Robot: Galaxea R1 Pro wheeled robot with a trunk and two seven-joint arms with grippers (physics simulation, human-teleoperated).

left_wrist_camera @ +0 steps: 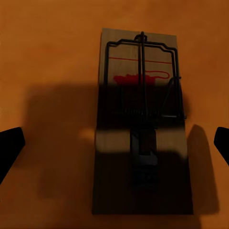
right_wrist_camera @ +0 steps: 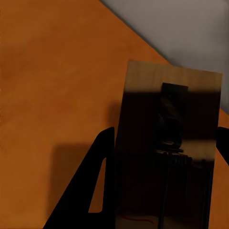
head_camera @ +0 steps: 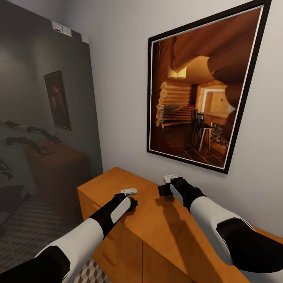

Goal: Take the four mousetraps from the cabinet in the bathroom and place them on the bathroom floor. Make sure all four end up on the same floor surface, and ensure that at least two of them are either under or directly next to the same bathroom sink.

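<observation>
Well, both arms were over the cabinet (head_camera: 157, 232) top, each gripper above a mousetrap. The left gripper (left_wrist_camera: 114, 143) hung with its fingers spread wide, straddling a trap (left_wrist_camera: 140, 119) that lay flat on the wood, untouched, clear of the edges as far as the wrist view showed. The right gripper (right_wrist_camera: 162, 157) had its fingers at either long side of a second trap (right_wrist_camera: 167, 143), near the back edge by the wall; whether they were pressing it, I could not tell. These boards looked light, stiff and thin, so I judged the long wooden edges the place to pinch. The wire bar looked springy and best left alone. Flat as they lay, a shallow grip could slip.
</observation>
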